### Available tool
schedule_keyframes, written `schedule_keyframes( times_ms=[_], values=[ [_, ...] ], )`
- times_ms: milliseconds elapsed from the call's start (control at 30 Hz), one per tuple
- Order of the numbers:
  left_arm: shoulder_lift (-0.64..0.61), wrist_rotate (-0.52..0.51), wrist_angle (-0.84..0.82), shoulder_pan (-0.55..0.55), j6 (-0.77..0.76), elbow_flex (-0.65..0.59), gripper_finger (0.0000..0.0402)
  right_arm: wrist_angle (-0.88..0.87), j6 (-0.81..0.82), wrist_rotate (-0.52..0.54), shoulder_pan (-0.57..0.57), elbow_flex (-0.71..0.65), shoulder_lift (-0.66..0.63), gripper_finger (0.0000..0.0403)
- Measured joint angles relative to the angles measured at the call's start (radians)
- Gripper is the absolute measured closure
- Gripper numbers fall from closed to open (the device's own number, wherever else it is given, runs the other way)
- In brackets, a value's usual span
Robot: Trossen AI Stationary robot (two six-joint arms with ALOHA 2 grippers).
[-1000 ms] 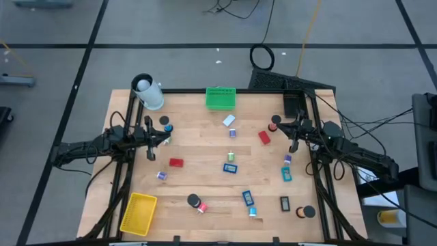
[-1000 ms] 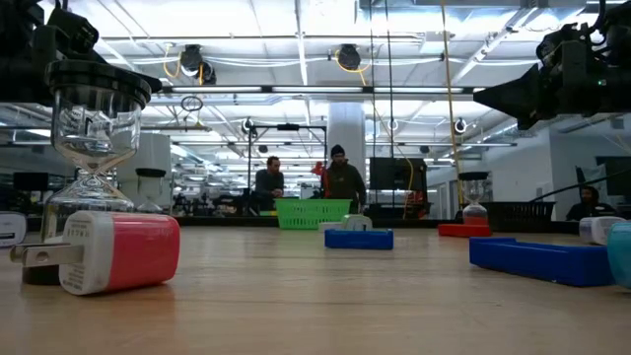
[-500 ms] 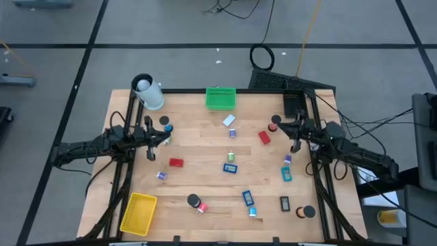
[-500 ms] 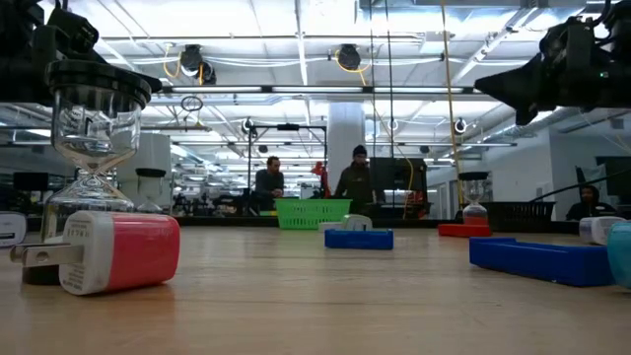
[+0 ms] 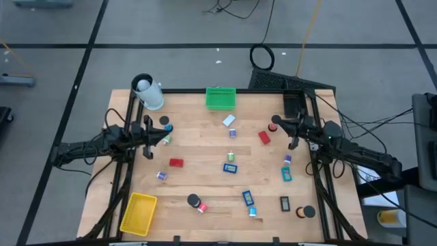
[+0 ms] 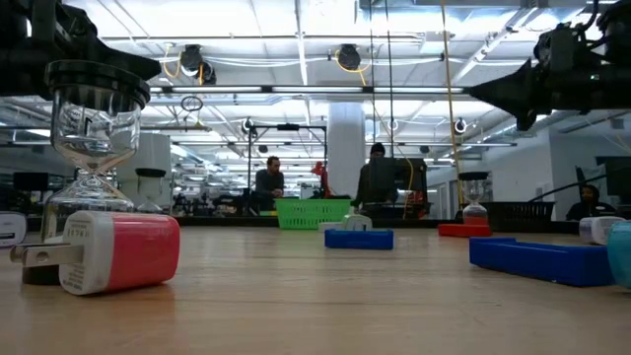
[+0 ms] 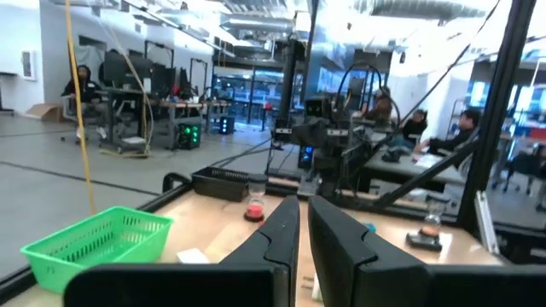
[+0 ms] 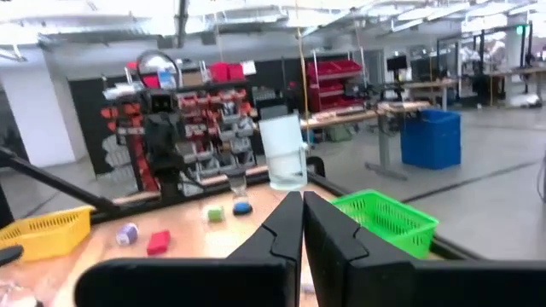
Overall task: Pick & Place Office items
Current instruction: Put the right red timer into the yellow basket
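Office items (image 5: 230, 168) scattered across pale wooden table (image 5: 205, 147), between green mesh basket (image 5: 220, 98) at far edge and yellow mesh basket (image 5: 138, 212) at near left corner. Probably light, rigid, smooth plastic: little risk of crushing, some of skidding on the wood.

Red rectangular block (image 5: 176, 162) and teal block (image 5: 287, 174): best pinched across the short sides. Tall black-capped hourglass: best taken across the diameter. Tiny purple bit (image 5: 161, 175): calls for careful centring.

Left gripper (image 5: 147, 140) above left side of table, right gripper (image 5: 292, 133) above right side; fingers nearly together, holding nothing, clear only in wrist views.

Layout plain from high view only. Low view alone gives height: red-and-white plug-shaped block (image 6: 118, 251) on its side, black-capped clear hourglass (image 6: 91, 148) upright behind it, what looks like a black cylinder from above. Fragile; hold by the caps.
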Motion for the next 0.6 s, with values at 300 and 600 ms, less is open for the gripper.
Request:
schedule_keyframes(
  times_ms=[300,600],
  values=[
    [0.000,-0.049,-0.045,0.000,0.065,0.000,0.0396,-0.007,0.009,0.041,0.000,0.090,0.227,0.0394],
    [0.000,-0.026,-0.068,-0.001,0.041,0.000,0.0396,-0.005,0.030,0.054,0.027,0.219,0.455,0.0394]
  ],
)
